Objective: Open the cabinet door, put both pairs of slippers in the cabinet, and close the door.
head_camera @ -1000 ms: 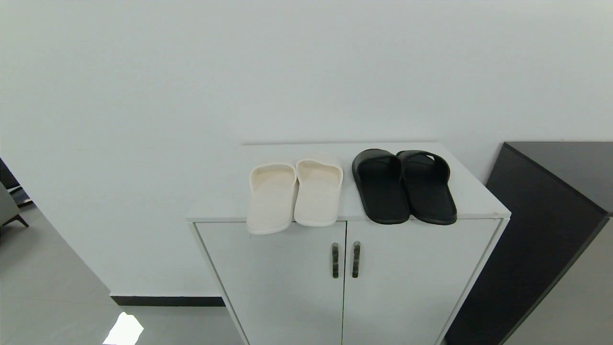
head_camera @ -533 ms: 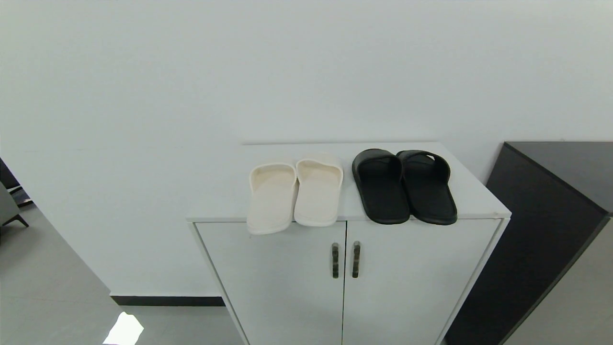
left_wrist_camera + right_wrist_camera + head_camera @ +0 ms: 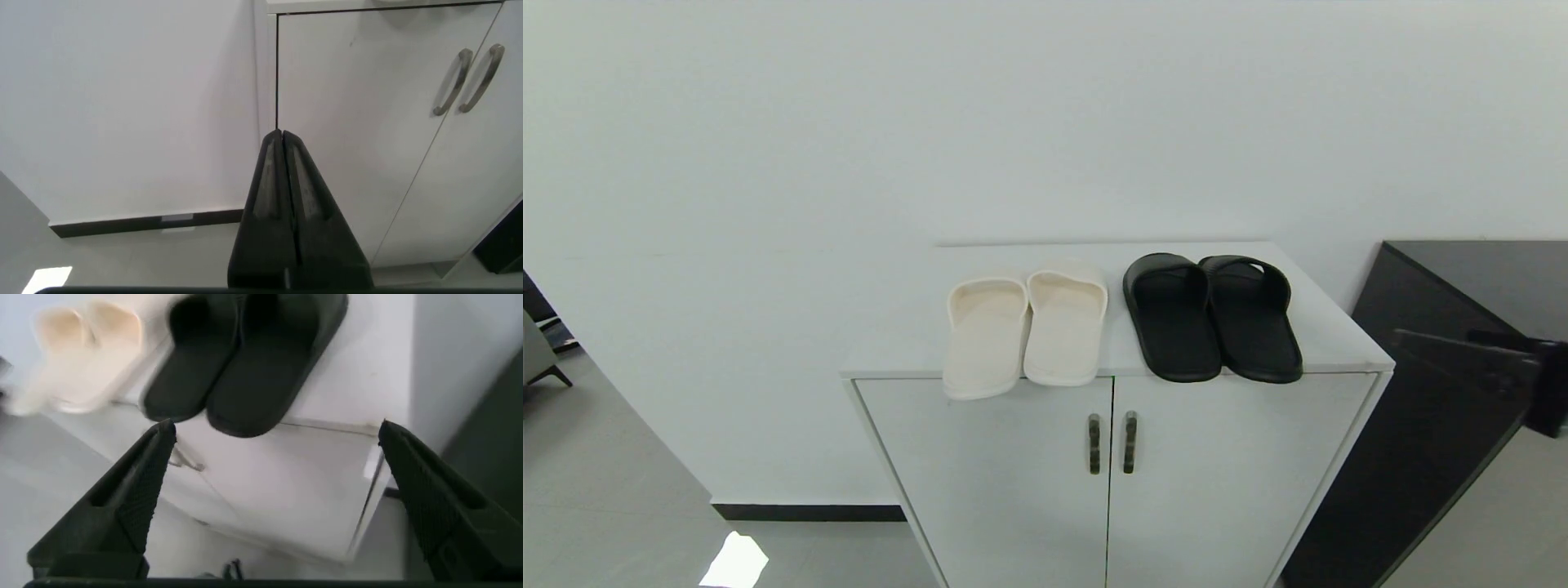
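White cabinet (image 3: 1233,490) top: cream slippers (image 3: 1045,335), black slippers (image 3: 1176,335); left claw (image 3: 280,145) pressed together (right claw (image 3: 275,434) spread)

We count four slippers at front edge of surface: two cream slippers (image 3: 986,336), two black slippers (image 3: 1172,322), making two pairs. One white cabinet (image 3: 890,355). Two doors (image 3: 996,482). Two handles (image 3: 1094,443), one per door. One dark unit (image 3: 1421,490) beside cabinet. We count two claws: left claw (image 3: 283,140), right claw (image 3: 275,429).
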{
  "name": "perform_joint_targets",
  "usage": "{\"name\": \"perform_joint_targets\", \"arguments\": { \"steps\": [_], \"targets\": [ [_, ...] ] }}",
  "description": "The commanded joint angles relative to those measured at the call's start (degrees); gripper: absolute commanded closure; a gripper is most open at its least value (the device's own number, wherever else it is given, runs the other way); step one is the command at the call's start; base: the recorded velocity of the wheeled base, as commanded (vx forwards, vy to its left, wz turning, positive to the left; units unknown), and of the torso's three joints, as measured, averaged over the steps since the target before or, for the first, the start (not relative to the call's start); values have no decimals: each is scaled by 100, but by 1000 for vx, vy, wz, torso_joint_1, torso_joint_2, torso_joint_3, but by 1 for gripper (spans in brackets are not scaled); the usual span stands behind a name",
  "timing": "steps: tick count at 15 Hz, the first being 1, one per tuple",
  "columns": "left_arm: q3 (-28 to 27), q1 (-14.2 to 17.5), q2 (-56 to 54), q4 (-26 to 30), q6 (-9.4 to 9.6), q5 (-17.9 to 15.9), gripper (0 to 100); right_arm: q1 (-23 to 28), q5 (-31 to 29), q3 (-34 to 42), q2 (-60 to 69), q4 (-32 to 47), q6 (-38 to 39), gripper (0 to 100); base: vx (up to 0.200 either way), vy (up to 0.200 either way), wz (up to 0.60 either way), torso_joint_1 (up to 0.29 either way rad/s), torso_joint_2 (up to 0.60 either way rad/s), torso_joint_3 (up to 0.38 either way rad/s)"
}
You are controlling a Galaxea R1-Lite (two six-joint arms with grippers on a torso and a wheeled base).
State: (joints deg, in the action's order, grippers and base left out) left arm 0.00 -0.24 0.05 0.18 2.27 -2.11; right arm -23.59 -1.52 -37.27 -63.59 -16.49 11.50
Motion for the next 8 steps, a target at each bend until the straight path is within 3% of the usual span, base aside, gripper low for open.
{"name": "perform_joint_targets", "arguments": {
  "steps": [1,8],
  "targets": [
    [0,7,4,-1,2,0,100,-568,-322,-457,-998,-188,46,0,0,0,0,0,0,0],
    [0,7,4,-1,-7,0,100,-1289,-1799,-2144,-2677,-152,19,0,0,0,0,0,0,0]
  ]
}}
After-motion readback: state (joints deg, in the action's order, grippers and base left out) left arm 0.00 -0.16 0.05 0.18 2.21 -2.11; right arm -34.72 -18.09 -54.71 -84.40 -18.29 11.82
